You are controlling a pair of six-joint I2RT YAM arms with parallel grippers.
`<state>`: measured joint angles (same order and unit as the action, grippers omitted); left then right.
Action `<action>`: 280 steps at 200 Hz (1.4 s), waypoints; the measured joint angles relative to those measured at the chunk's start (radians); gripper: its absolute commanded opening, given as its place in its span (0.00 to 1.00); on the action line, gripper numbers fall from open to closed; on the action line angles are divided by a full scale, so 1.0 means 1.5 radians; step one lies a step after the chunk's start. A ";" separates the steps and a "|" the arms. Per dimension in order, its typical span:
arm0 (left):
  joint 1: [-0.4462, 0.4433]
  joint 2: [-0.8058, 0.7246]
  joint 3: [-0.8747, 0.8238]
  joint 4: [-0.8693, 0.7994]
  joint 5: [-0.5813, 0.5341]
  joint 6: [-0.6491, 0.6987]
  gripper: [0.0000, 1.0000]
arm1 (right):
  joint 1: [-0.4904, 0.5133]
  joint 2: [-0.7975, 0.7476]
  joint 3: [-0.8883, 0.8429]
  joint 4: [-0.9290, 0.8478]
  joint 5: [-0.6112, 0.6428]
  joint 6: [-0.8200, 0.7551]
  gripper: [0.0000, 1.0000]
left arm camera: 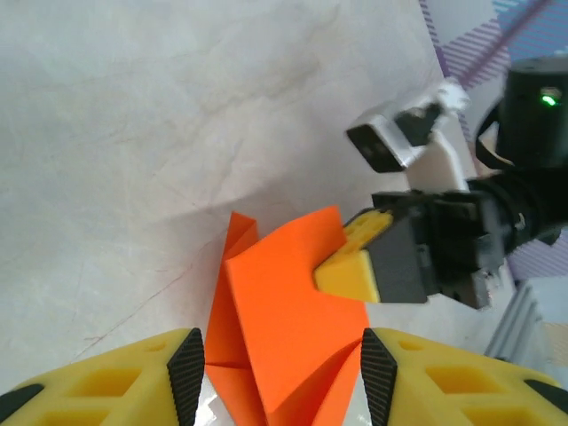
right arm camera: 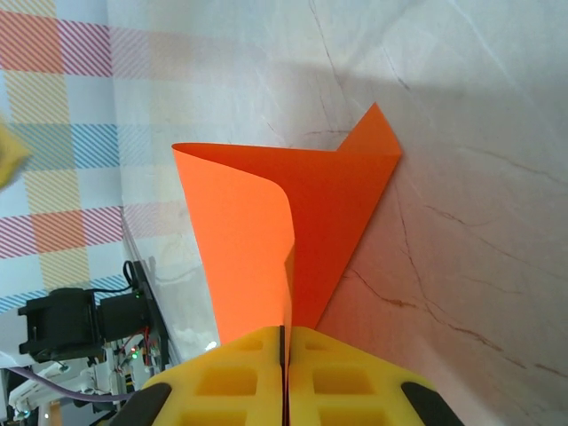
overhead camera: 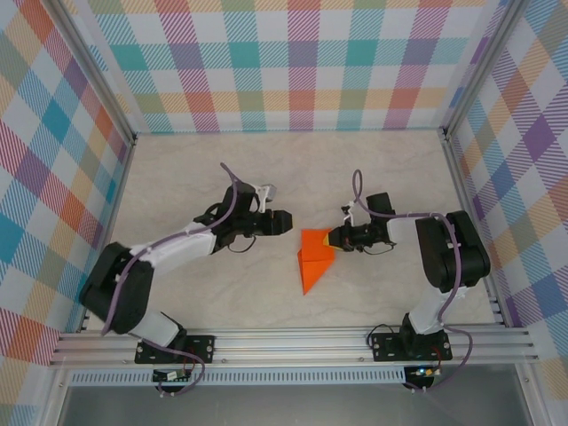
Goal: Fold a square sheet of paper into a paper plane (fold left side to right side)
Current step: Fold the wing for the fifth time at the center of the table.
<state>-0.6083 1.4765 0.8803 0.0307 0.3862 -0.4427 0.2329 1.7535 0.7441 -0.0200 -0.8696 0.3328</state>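
The orange sheet of paper [overhead camera: 312,259] lies mid-table, folded into a pointed wedge of creased layers whose tip faces the near edge. My right gripper [overhead camera: 332,238] is shut on its upper right edge and lifts one flap, which curls up from the table. In the right wrist view the yellow fingers [right arm camera: 286,348] pinch that flap of paper [right arm camera: 257,231]. My left gripper [overhead camera: 286,222] hangs open just left of the paper's top corner. In its own view the paper [left arm camera: 284,328] sits past the gap of the left gripper [left arm camera: 282,382], and the right gripper [left arm camera: 353,266] bites the paper's edge.
The beige marble-look table [overhead camera: 222,169] is enclosed by plaid walls [overhead camera: 293,62] at the back and both sides. An aluminium rail [overhead camera: 293,346] runs along the near edge, carrying both arm bases. The right arm's body [overhead camera: 453,253] stands right of the paper.
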 measured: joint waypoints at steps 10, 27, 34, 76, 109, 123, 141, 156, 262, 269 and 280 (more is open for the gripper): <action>-0.044 -0.036 0.006 -0.034 -0.042 0.025 0.52 | 0.005 0.000 0.005 -0.006 0.008 0.003 0.08; -0.131 -0.071 0.008 -0.081 -0.101 0.051 0.52 | 0.013 0.000 0.015 -0.016 0.022 0.012 0.08; -0.167 -0.076 0.008 -0.099 -0.128 0.058 0.53 | 0.017 0.000 0.020 -0.021 0.029 0.016 0.08; -0.325 -0.037 0.013 -0.179 -0.277 0.064 0.55 | 0.039 0.001 0.055 -0.066 0.065 0.039 0.09; -0.393 0.077 0.077 -0.246 -0.394 0.063 0.55 | 0.047 0.008 0.081 -0.097 0.084 0.055 0.09; -0.410 0.128 0.116 -0.275 -0.440 0.059 0.55 | 0.050 0.010 0.084 -0.108 0.088 0.063 0.09; -0.425 0.189 0.172 -0.320 -0.498 0.046 0.55 | 0.051 0.013 0.088 -0.119 0.093 0.067 0.09; -0.434 0.228 0.206 -0.347 -0.538 0.039 0.55 | 0.052 0.014 0.090 -0.127 0.097 0.067 0.09; -0.445 0.322 0.273 -0.440 -0.622 0.006 0.35 | 0.057 0.033 0.099 -0.140 0.104 0.067 0.10; -0.445 0.326 0.278 -0.446 -0.624 0.004 0.35 | 0.057 0.034 0.099 -0.140 0.104 0.067 0.10; -0.445 0.333 0.287 -0.452 -0.625 0.002 0.34 | 0.058 0.035 0.099 -0.140 0.104 0.067 0.10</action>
<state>-1.2758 1.9762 1.3113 -0.6468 -0.5507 -0.4393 0.3202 1.8053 0.8925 -0.2306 -0.7132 0.4339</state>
